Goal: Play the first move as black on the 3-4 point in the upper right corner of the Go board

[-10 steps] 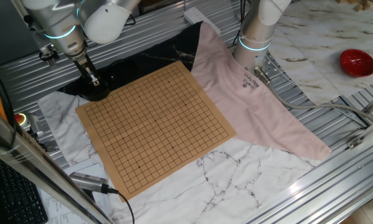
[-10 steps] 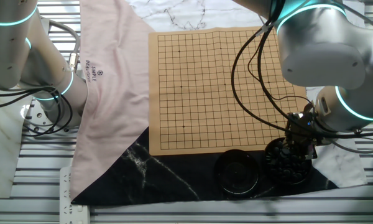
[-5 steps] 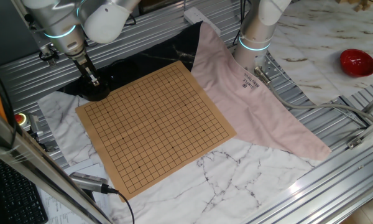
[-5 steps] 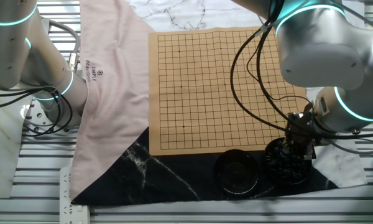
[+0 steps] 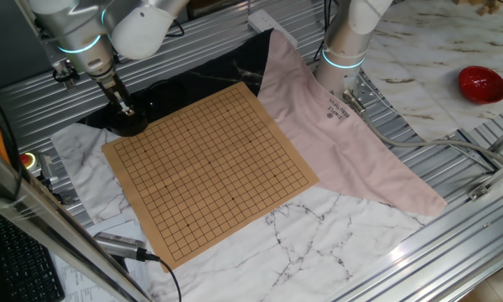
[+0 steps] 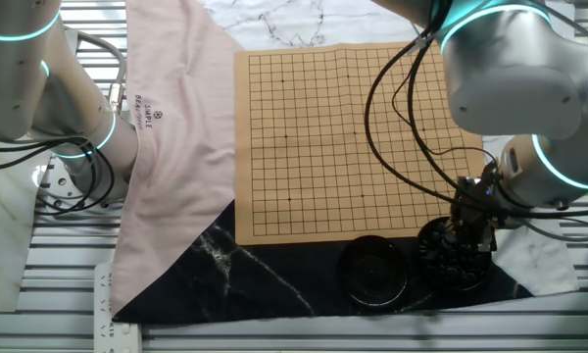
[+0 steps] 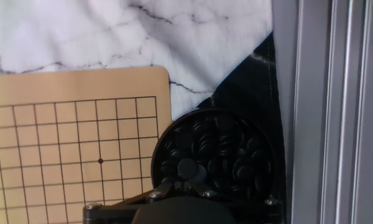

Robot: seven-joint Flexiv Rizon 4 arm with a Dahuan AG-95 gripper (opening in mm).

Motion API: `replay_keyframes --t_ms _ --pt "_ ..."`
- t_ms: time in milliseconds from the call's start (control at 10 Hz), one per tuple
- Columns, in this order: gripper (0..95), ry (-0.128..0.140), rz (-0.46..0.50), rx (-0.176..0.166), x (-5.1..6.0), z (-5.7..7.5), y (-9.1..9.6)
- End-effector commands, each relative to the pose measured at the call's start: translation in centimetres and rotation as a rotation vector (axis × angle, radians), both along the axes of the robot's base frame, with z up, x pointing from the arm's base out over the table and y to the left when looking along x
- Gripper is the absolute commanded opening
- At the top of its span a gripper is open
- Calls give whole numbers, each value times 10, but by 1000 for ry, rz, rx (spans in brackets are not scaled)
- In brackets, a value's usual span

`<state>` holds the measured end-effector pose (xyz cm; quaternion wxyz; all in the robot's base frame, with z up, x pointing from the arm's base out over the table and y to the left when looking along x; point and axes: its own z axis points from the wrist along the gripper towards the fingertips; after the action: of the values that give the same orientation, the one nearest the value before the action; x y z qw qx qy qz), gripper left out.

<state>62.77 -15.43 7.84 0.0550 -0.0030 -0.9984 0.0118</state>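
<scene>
Claw [image 6: 473,242] | hung directly above bowl [image 7: 214,155] of black stones [image 7: 206,147], grip state cannot be told | bowl just off board corner [image 7: 155,78] | board [image 6: 353,137] bare, no stone placed.

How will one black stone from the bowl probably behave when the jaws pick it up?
A black stone looks glossy and rounded, so it may slip between the jaws. It is tiny, so probably light. The stones lie heaped in the bowl, so neighbours may shift.
</scene>
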Motion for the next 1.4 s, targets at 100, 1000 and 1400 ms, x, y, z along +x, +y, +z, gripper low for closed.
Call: replay_keyframes --t_ms 100,1000,1400 --pt "0 -4 12 -2 -2 1 0" --pt "0 -30 161 17 18 -25 -32" --pt "0 -26 147 14 15 -20 -28"
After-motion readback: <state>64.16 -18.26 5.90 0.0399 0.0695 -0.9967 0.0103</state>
